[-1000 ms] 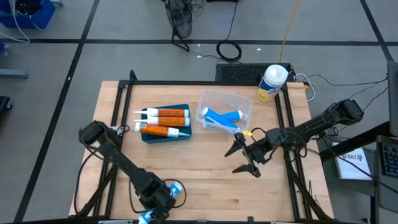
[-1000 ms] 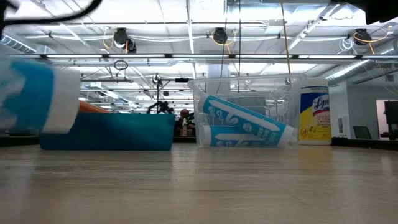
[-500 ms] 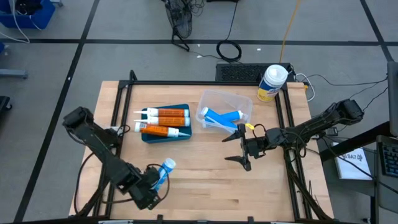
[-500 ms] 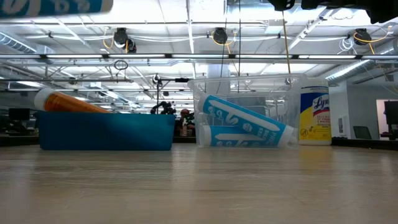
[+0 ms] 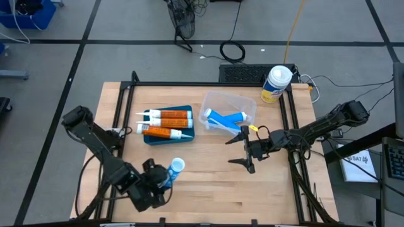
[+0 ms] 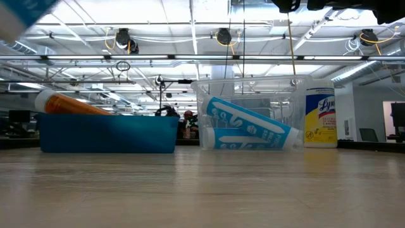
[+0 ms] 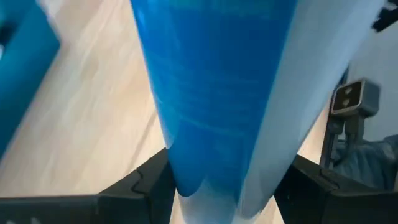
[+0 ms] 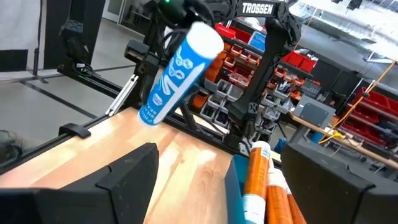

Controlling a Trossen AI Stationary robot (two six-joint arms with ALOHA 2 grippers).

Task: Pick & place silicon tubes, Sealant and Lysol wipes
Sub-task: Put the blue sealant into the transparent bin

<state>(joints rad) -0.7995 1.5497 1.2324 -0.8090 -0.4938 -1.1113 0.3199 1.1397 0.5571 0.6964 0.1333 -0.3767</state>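
With two blue tubes (image 5: 223, 120) binned and orange tubes (image 5: 165, 124) trayed, the left tool (image 5: 159, 180) clamped a third blue tube (image 5: 173, 171) aloft, the right tool (image 5: 243, 151) waited wide, and the Lysol wipes (image 5: 275, 84) remained unmoved

"TROSSEN" in white on the dark arm frame (image 8: 263, 9), right wrist view. Partial "Lys" lettering on the yellow Lysol wipes (image 6: 319, 118) label, low view. Tube print unreadable.

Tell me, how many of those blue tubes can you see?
3. Two blue tubes lie in the clear bin, one leaning on the other. A third tube is held up by the left tool near the table's front.
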